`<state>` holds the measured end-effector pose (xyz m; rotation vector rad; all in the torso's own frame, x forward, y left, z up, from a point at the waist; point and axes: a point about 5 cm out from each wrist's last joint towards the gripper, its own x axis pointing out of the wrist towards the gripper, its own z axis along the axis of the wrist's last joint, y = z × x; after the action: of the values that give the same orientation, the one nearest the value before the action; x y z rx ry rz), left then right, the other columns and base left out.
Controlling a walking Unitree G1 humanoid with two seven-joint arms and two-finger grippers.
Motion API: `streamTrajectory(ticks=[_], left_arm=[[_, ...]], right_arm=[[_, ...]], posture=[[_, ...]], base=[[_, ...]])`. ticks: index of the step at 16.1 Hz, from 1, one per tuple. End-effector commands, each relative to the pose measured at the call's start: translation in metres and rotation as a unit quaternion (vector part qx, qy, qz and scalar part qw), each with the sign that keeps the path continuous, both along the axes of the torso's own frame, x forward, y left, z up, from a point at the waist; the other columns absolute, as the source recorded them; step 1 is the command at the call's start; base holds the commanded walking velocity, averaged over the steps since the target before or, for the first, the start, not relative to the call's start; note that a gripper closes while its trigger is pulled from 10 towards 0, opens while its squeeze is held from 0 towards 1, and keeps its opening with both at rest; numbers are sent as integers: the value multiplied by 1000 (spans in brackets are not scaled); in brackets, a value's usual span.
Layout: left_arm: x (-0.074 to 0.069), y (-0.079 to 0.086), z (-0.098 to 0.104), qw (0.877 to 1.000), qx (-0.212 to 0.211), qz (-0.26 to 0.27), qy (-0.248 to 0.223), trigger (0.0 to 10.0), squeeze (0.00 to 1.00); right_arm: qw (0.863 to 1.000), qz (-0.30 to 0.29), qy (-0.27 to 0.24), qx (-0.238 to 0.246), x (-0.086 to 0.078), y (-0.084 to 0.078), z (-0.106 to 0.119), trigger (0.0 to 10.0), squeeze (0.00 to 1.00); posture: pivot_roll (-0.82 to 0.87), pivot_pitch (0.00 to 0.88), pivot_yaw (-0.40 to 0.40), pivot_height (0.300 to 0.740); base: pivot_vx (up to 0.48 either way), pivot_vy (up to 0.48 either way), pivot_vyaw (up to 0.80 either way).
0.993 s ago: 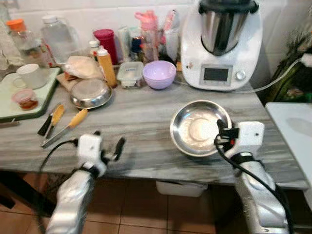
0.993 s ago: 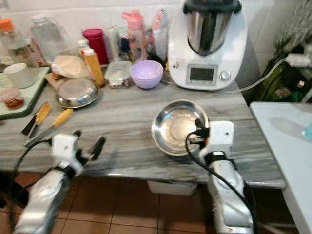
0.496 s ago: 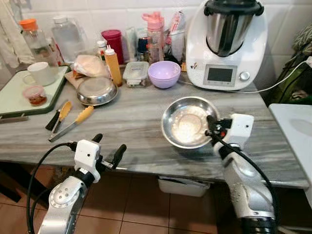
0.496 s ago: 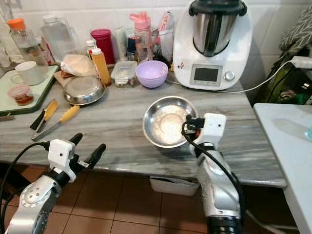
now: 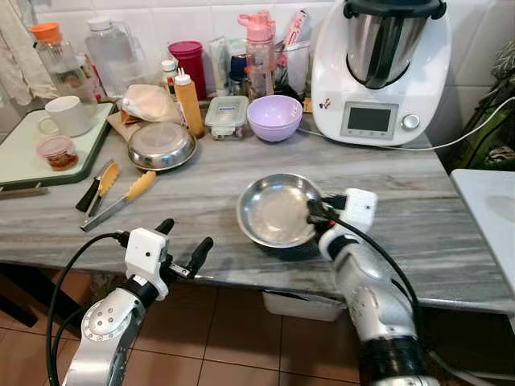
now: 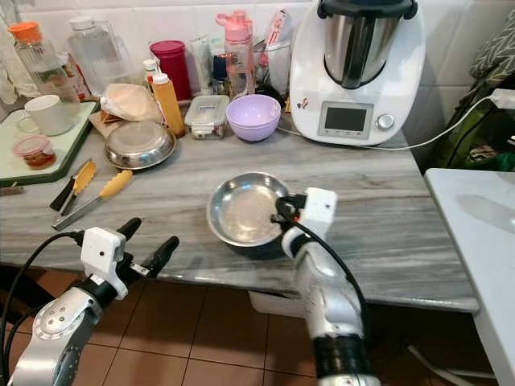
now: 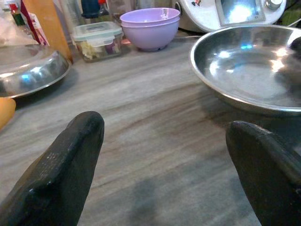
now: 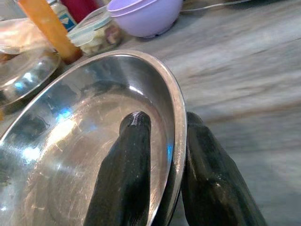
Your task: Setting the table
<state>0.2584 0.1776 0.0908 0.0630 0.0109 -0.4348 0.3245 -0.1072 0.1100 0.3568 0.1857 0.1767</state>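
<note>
on the grey marble counter (image 5: 209,201), in front of the white kitchen machine (image 5: 380,72), the right gripper (image 5: 315,212) pinches the rim of a steel bowl (image 5: 273,211), one black finger inside and one outside, with the bowl tipped up a little on that side. nearer the counter's front edge than the bowl, the left gripper (image 5: 183,244) hovers with its fingers spread wide and holding nothing. behind the bowl sit a purple bowl (image 5: 274,117) and a second steel bowl (image 5: 161,145), with a pair of tongs and a knife beside it.
</note>
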Motion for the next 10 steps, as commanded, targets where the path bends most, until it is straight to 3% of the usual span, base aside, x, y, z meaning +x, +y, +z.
streamTrajectory(ticks=[1, 7, 10], left_arm=[[-1, 0, 2, 1000, -1, -3, -1, 10000, 0], [-4, -8, 2, 998, -32, -50, 14, 10000, 0], [-9, -11, -3, 996, -24, -83, 30, 10000, 0]], right_arm=[[1000, 9, -4, 2, 3, 6, 4, 10000, 0], [999, -6, 36, 21, 13, 11, -3, 10000, 0], [998, -12, 63, 24, 13, 11, -11, 10000, 0]], posture=[[-49, 14, 76, 740], [-50, 10, 74, 740], [-50, 10, 74, 740]], base=[[0, 0, 0], [0, 0, 0], [0, 0, 0]])
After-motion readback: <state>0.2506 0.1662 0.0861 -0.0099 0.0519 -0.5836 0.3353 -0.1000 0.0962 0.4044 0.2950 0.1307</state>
